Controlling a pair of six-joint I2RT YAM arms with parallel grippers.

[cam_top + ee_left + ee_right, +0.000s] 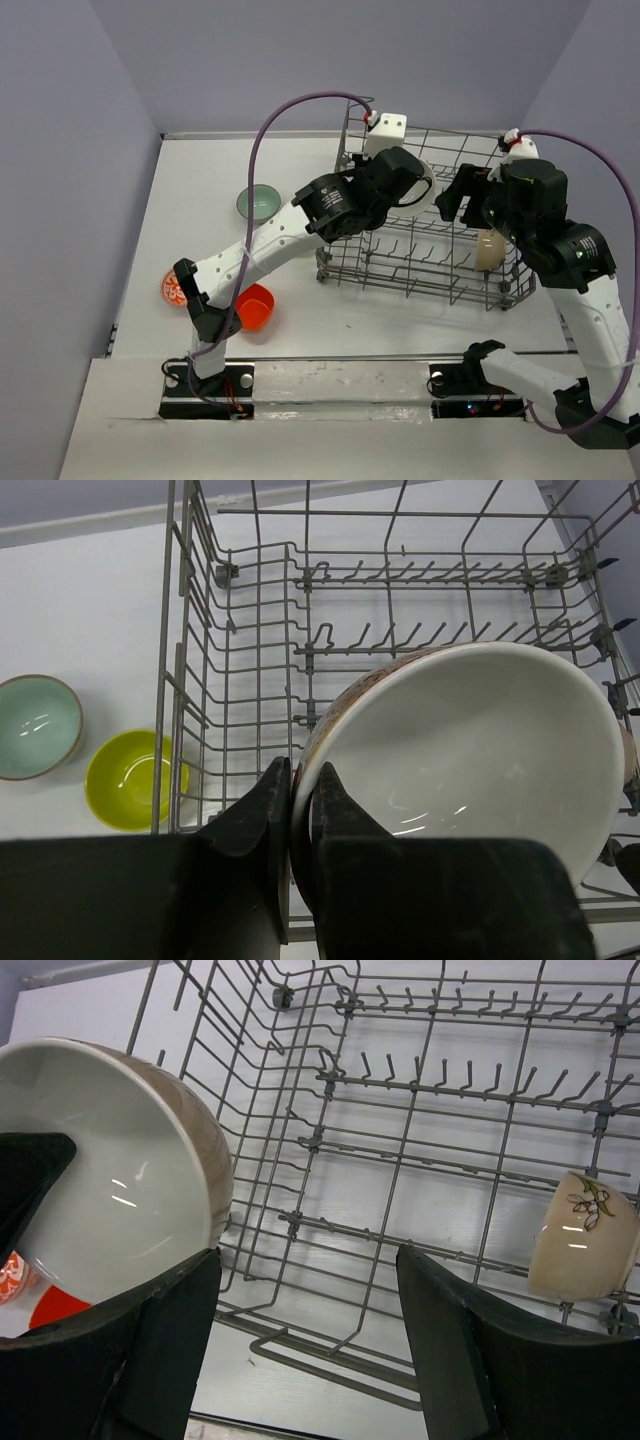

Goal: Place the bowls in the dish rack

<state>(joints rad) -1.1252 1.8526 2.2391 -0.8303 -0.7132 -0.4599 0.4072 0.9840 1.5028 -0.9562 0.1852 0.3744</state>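
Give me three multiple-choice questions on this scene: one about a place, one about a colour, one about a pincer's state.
1. Where is the cream flower-painted bowl? A) inside the grey wire dish rack B) on the table C) in another bowl
2. What colour is the bowl beside the pale teal bowl? A) black B) lime-yellow C) blue
3. What is the left pincer doing? A) open, empty B) out of view C) shut on the big white, brown-sided bowl's rim
Answers: A, rack wires surround it; B, the lime-yellow bowl sits next to it; C, both fingers pinch the rim.
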